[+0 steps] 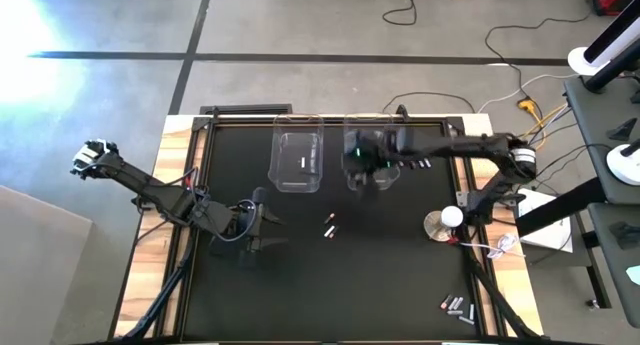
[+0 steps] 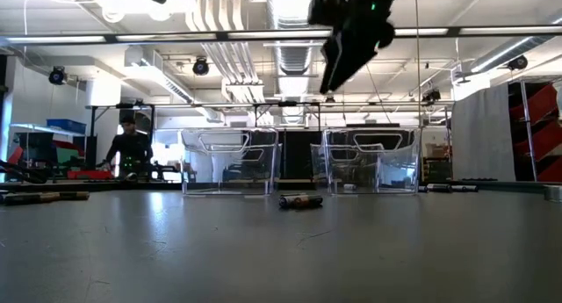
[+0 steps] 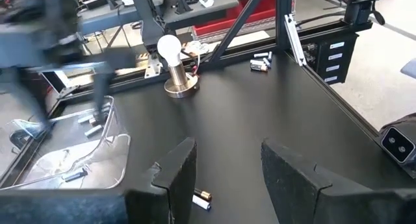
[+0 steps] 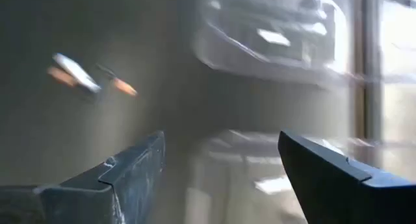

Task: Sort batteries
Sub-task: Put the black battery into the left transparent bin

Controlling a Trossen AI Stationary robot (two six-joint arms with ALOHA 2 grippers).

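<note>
My right gripper point(image 1: 362, 165) hangs over the right clear bin point(image 1: 372, 157) at the far side of the black mat point(image 1: 380, 270), fingers spread wide with nothing between them, as my right wrist view shows plainly; my left gripper point(image 1: 262, 228) waits low on the mat near my own side, its fingers also parted and empty. The batteries are scattered: a pair point(image 1: 329, 225) lies on the open mat at mid-table, between my two grippers, a light one and a dark one with a reddish end just beside each other; one silvery battery point(image 1: 303, 164) rests in the left clear bin point(image 1: 298, 160); a small cluster point(image 1: 457, 306) sits at the mat's near right corner, and a few more point(image 1: 420, 164) lie just beyond the right bin. A round lamp-like disc with a white bulb point(image 1: 446, 223) stands on the right, not mine to sort. I judge these cells light, rigid and smooth, apt to roll away if nudged along the mat and to slip if pinched near an end. I would take one across its middle, fingers square to its long axis, coming straight down so the neighbour is not knocked, and close firmly, since the metal will not crush
</note>
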